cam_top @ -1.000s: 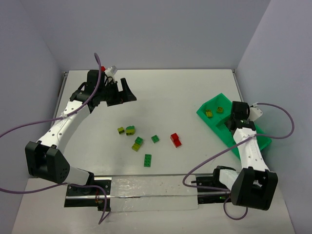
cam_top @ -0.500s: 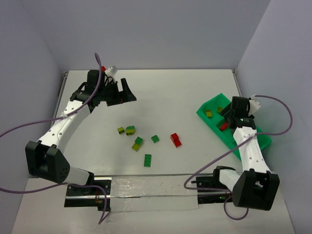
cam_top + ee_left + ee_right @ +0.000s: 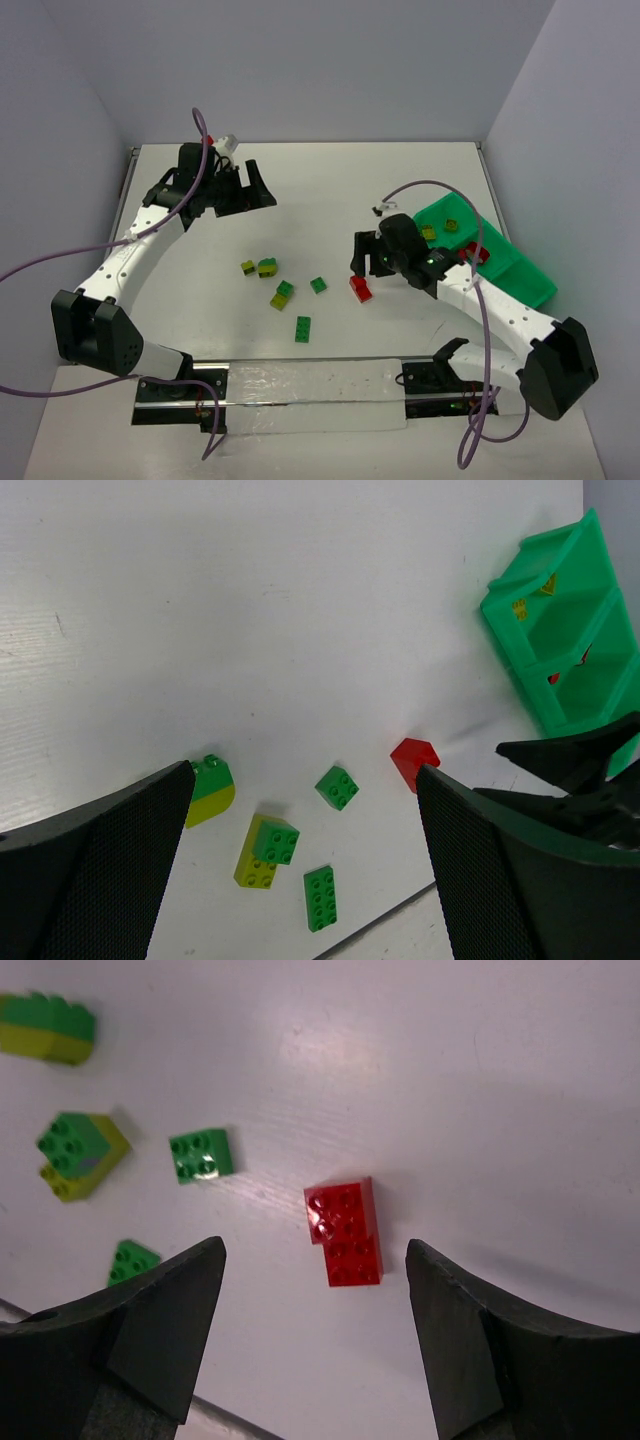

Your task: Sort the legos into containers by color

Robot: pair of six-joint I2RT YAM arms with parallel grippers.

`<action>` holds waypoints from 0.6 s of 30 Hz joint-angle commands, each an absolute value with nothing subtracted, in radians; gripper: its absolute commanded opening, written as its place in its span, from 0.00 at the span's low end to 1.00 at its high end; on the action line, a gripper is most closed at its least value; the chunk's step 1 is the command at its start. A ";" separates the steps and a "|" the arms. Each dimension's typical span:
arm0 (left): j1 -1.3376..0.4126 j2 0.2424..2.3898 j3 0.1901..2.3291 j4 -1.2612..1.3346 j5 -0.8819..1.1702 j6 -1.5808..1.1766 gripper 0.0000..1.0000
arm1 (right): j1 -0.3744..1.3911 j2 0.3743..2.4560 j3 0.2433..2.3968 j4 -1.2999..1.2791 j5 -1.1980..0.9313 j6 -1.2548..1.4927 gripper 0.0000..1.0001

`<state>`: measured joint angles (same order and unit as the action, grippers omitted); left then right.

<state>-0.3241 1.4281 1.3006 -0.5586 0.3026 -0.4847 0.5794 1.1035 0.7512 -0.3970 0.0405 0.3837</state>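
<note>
A red lego [image 3: 360, 288] [image 3: 345, 1232] lies on the white table, and my right gripper [image 3: 362, 262] [image 3: 315, 1247] hovers open just above it, one finger on each side. The green tray [image 3: 525, 275] sits to the right. Two yellow legos [image 3: 428, 232] lie in its far compartment and a red lego [image 3: 473, 253] lies in the one beside it. Left of centre on the table are a green-and-yellow lego [image 3: 267, 267], a yellow lego with a green one on top [image 3: 282, 293], a green square [image 3: 318, 285] and a long green lego [image 3: 302, 328]. My left gripper [image 3: 262, 190] [image 3: 305, 772] hangs open and empty at the far left.
A small yellow-green lego [image 3: 247, 267] lies at the left of the cluster. A clear strip [image 3: 300, 385] runs along the near table edge between the arm bases. Grey walls enclose the table on three sides.
My right arm has swung left from the tray to the red lego on the table, and its jaws have opened. A red lego now lies in the tray. The left arm has not moved.
</note>
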 commanded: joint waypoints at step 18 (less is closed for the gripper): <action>-0.324 1.402 1.339 -0.559 0.302 -0.482 0.99 | 0.673 1.445 0.871 -0.453 0.115 0.255 0.69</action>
